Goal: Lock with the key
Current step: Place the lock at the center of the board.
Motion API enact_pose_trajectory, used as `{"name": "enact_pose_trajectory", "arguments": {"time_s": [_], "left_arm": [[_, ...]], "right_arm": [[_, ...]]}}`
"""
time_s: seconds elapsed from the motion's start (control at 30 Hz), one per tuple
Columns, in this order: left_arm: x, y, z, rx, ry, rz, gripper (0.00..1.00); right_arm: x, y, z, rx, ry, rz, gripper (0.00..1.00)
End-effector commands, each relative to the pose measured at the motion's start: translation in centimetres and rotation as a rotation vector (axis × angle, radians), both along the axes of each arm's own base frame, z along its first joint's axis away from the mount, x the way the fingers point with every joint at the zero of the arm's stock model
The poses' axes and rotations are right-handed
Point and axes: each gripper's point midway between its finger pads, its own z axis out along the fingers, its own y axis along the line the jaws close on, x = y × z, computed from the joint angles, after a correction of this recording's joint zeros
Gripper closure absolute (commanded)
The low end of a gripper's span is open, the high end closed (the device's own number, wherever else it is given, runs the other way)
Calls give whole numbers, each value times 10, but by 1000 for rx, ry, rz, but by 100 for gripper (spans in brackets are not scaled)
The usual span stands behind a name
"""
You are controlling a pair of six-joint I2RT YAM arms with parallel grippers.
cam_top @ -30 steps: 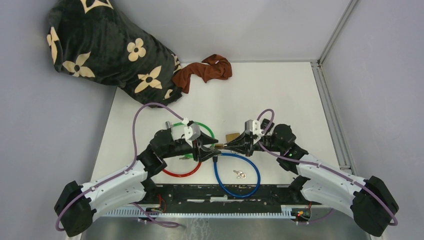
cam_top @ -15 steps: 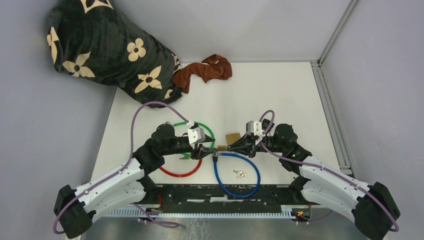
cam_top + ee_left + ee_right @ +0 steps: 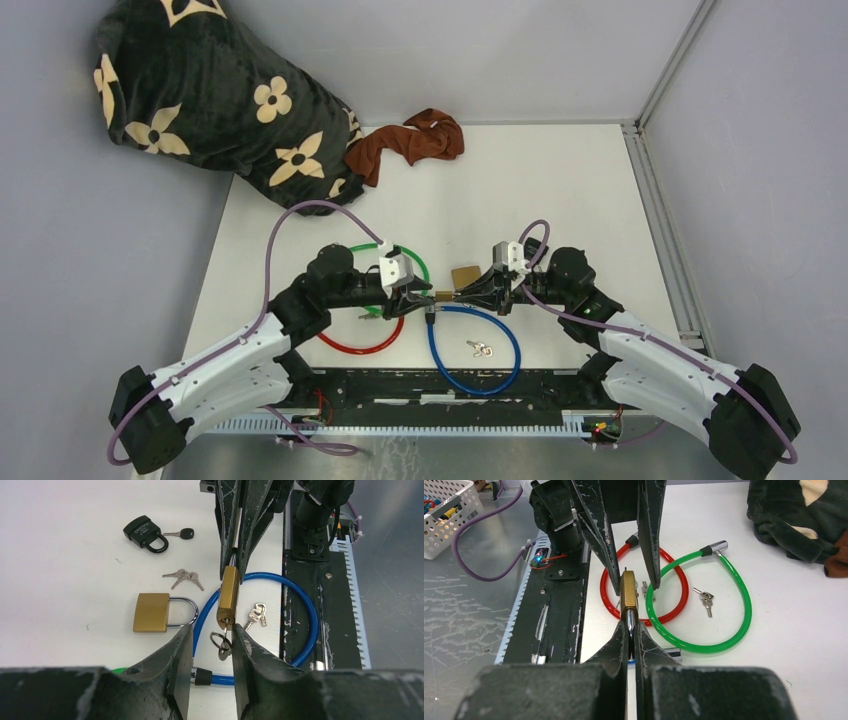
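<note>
padlock (image 3: 442,294), brass, key fitted.

**Top view.** Held clear of the bench (image 3: 560,200), just past the far rim of the blue cable loop (image 3: 517,352), between the two arms. The right gripper (image 3: 462,293) is at one end and the left gripper (image 3: 420,296) at the other. How far either stands apart is too small to read here.

**Left wrist view.** The padlock lies lengthwise over the loop's rim. The key (image 3: 225,630) sits in the end that faces this camera, with its ring (image 3: 218,641) hanging below. The left fingers (image 3: 182,655) are part-way apart, one on each side of the key and gripping nothing. The key sits closer to one finger than to the other.

**Right wrist view.** The right fingers (image 3: 619,645) are pressed together on the shackle (image 3: 630,625), and the body points straight out from them. The loop is almost wholly hidden beneath.

**Step in hand, as judged.** Grasp and turn the key.
- Centre the left fingers on the key first, so both pads meet its head together and do not push it sideways.
- Pinch the flat head, not the loose ring.
- Turn about the padlock's long axis.
- Keep the right grip firm on the shackle against the twist, or the body is likely to swing.
</note>
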Motion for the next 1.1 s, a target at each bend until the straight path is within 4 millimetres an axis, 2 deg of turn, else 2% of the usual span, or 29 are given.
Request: {"name": "enact_pose_trajectory", "arguments": {"time_s": [0.0, 0.03, 0.13, 0.17, 0.33, 0.5, 0.57, 0.63, 0.73, 0.83, 0.93, 1.0, 1.07], "left_arm": [[0, -9, 31, -69, -57, -47, 60], [-1, -9, 32, -71, -58, -52, 64], [0, -9, 31, -66, -57, -51, 96], [0, -9, 29, -61, -58, -50, 98], [10, 2, 15, 10, -98, 17, 98], [38, 46, -3, 181, -224, 162, 98], [38, 58, -6, 213, -204, 178, 98], [31, 62, -12, 220, -184, 165, 98], [21, 57, -28, 193, -157, 127, 98], [9, 43, -41, 154, -87, 73, 98], [-2, 22, -54, 202, -96, 33, 98], [-6, 13, -57, 232, -141, 5, 98], [-7, 7, -56, 237, -193, -38, 98]], "right_arm": [[1, 4, 32, 71, -81, 18, 100], [1, 4, 33, 73, -81, 19, 100], [1, 4, 32, 72, -80, 19, 100], [1, 4, 33, 74, -84, 19, 100], [5, -2, 29, 33, -120, -12, 100], [19, -27, 13, -28, -123, -116, 100], [22, -33, 6, -46, -115, -147, 100], [23, -35, 2, -45, -99, -162, 100], [25, -33, -8, -61, -38, -165, 100], [22, -28, -18, -86, 52, -143, 100], [10, -20, -48, -189, 183, -139, 100], [-6, -12, -74, -266, 289, -119, 100], [-11, -6, -84, -269, 378, -112, 100]]}}
